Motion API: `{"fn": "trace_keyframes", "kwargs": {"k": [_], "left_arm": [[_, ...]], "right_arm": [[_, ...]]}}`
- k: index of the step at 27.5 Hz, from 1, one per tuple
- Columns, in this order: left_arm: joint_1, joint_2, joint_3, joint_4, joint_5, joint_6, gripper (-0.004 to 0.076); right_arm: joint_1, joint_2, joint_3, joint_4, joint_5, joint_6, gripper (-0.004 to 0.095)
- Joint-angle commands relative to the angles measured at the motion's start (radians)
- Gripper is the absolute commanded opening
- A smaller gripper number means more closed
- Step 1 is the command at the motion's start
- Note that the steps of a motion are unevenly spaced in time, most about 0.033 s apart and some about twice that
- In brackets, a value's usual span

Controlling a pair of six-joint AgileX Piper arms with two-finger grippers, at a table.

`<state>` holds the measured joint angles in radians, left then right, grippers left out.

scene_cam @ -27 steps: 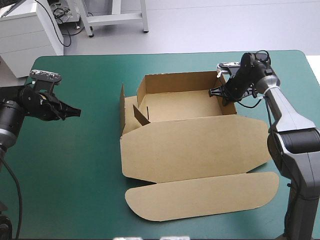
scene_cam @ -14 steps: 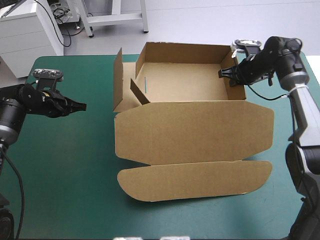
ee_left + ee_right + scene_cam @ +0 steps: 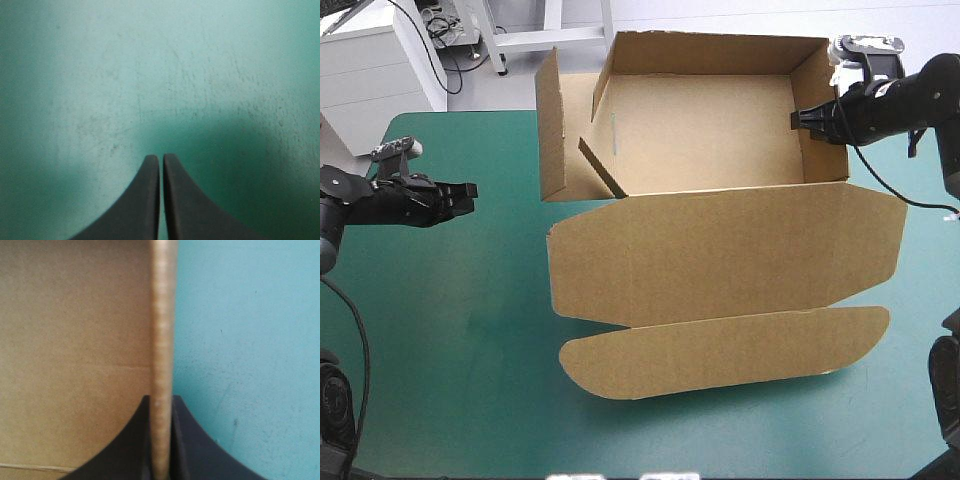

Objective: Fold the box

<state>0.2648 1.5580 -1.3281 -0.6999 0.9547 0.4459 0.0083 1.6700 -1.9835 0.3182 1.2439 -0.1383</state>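
The box [image 3: 720, 150] depends on a single hold. The right jaws are all but closed on the top edge of its end wall [image 3: 162, 340], with the board pinched between them. The tray's inside lies to one side of them and the teal-green tabletop [image 3: 250, 340] to the other. The tray seems raised and tipped up, though I cannot tell whether its floor clears the cover. The lid [image 3: 720, 265] spreads flat beside the right jaws, with its long tuck flap [image 3: 720, 350] farther from them.

The left jaws are closed on nothing, tips together over bare cover, well apart from the box.

The main risk is that one-sided pinch. The lid's weight pulls on thin board, so the sheet may slide out from between the jaws, or the wall may crease at the grip and leave the box sagging or swinging.

At the end farthest from the right jaws, the side flap [image 3: 550, 130] stands splayed outward and the inner tab [image 3: 600, 172] looks untucked. Nothing steadies that end, so any twist could spring the raised walls flat.

If the left jaws approach closed, they may shove the box and wrench it from the right hold.
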Motion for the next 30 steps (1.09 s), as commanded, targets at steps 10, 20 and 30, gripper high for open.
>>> {"fn": "trace_keyframes", "kwargs": {"k": [10, 20, 30], "left_arm": [[0.001, -0.04, -0.025, -0.333, 0.015, 0.101, 0.0489], [0.001, -0.04, -0.025, -0.513, 0.169, 0.087, 0.0495], [-0.001, -0.047, -0.025, -0.582, 0.345, 0.108, 0.0495]], "right_arm": [[-0.006, -0.058, -0.033, 0.083, 0.009, 0.003, -0.0015], [-0.003, -0.058, -0.005, 0.167, 0.009, -0.01, -0.0014], [0.081, -0.058, 0.102, 0.16, -0.075, -0.016, -0.0014]]}}
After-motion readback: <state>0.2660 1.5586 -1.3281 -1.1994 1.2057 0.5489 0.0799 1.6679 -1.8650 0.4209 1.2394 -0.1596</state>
